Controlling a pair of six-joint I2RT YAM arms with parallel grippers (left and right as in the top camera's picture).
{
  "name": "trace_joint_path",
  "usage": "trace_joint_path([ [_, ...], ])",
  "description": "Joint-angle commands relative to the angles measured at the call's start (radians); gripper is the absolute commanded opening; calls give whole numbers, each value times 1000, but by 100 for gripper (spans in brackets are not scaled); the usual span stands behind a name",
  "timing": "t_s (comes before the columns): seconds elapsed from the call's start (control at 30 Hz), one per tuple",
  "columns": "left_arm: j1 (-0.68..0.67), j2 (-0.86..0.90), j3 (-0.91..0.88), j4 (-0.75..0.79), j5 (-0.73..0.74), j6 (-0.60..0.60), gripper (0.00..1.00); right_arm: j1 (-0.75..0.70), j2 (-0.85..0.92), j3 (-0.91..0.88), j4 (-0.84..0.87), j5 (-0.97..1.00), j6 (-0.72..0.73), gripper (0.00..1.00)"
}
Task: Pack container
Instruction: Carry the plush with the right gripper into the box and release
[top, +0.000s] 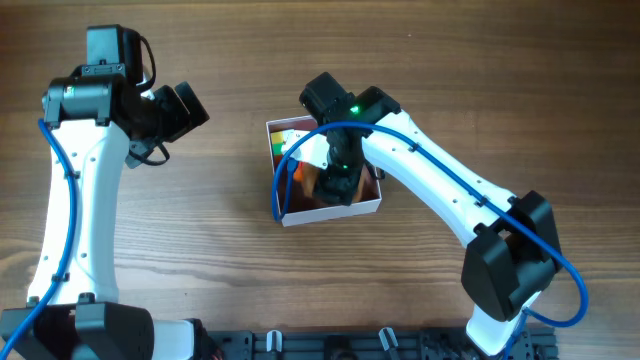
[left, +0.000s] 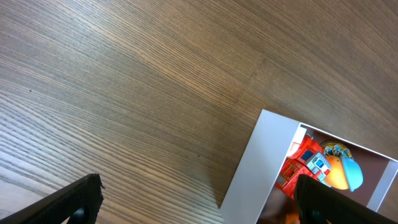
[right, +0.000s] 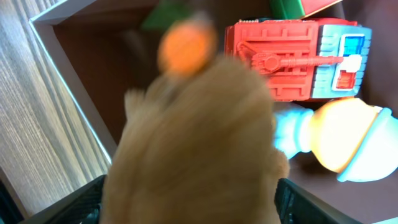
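Note:
The container (top: 330, 214) is a shallow square box with white walls and a dark reddish-brown inside, at the table's middle. My right gripper (top: 340, 185) is down inside it, open around a brown plush toy (right: 193, 137) with an orange nose, which fills the gap between the fingers (right: 189, 193). The plush is blurred and close to the camera. My left gripper (top: 190, 108) is open and empty above bare table left of the box. Its wrist view shows the box's near corner (left: 258, 162) between the spread fingers (left: 198, 183).
In the box lie a red toy truck (right: 280, 59), a yellow and light-blue toy (right: 342, 140) and a green piece (right: 165, 15). The truck (left: 305, 165) and the yellow toy (left: 342, 171) also show in the left wrist view. Wood-grain table surrounds the box.

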Motion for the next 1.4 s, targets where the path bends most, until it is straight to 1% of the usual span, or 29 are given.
trace_joint_path([
  [0.0,6,-3,3,0,15,19,100,7,8,10,7,6,8,85],
  [0.13,6,-3,3,7,15,19,100,7,-35,16,33,33,7,90],
  [0.23,6,-3,3,8,15,19,100,7,-95,21,27,32,5,90],
  [0.3,6,-3,3,8,15,19,100,7,-125,21,8,29,8,89],
  [0.33,6,-3,3,8,15,19,100,7,-135,21,-2,29,18,82],
  [0.37,6,-3,3,7,15,19,100,7,-136,21,-2,29,58,63],
  [0.4,6,-3,3,7,15,19,100,7,-136,20,1,28,90,18],
  [0.43,6,-3,3,7,15,19,100,7,-135,13,5,19,124,4],
  [0.53,6,-3,3,8,15,19,100,7,-135,-21,8,-13,138,4],
  [0.67,6,-3,3,7,15,19,100,7,-135,-129,66,-13,159,4],
  [0.83,6,-3,3,7,15,19,100,7,-135,-295,194,-21,158,4],
  [0.93,6,-3,3,7,15,19,100,7,-135,-354,270,-21,163,4],
  [1.0,6,-3,3,3,15,19,100,6,-135,-361,304,-21,185,4],
  [1.2,6,-3,3,3,15,19,100,7,-136,-358,346,-13,185,5],
  [1.33,6,-3,3,4,15,19,100,7,-150,-309,318,-1,221,7],
  [1.37,6,-3,3,3,15,19,100,7,-171,-269,297,3,243,8],
])
